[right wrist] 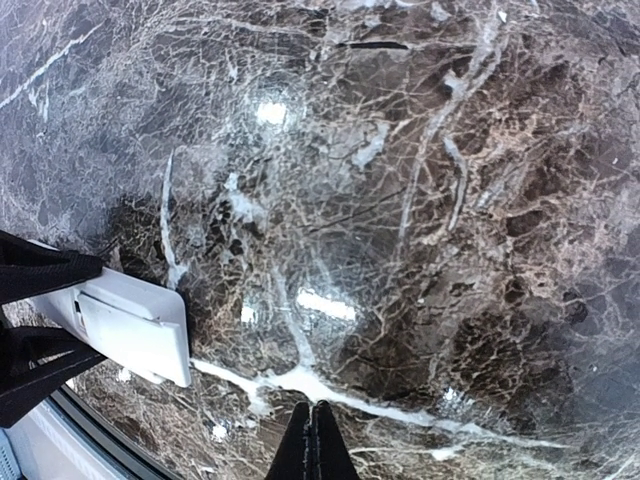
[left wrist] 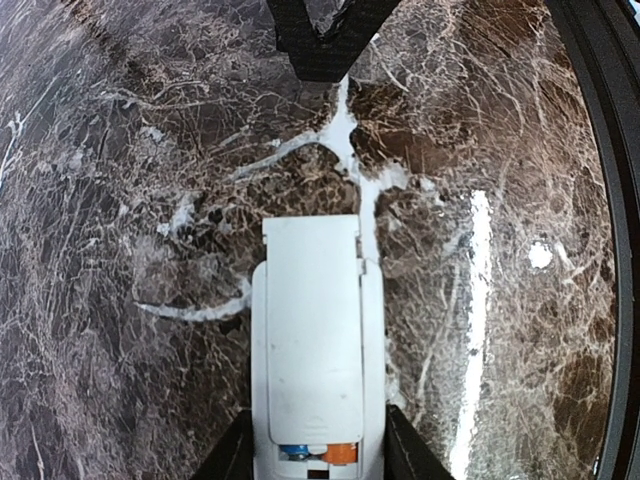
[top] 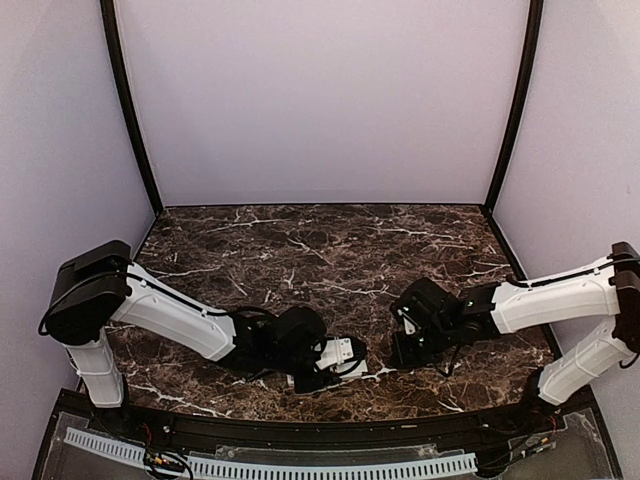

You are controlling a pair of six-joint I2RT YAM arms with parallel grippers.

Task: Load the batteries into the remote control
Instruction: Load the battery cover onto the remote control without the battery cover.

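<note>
The white remote control lies back-up on the marble table, low in the middle of the top view. A white cover rests on its back, slid toward the far end. At the near end the blue battery and the orange-red battery show side by side in the compartment. My left gripper has a black finger against each long side of the remote. My right gripper is shut and empty, a little to the right of the remote, and its tips show in the left wrist view.
The dark veined marble table is walled by violet panels at the back and sides. A black frame rail and a white perforated strip run along the near edge, close to the remote.
</note>
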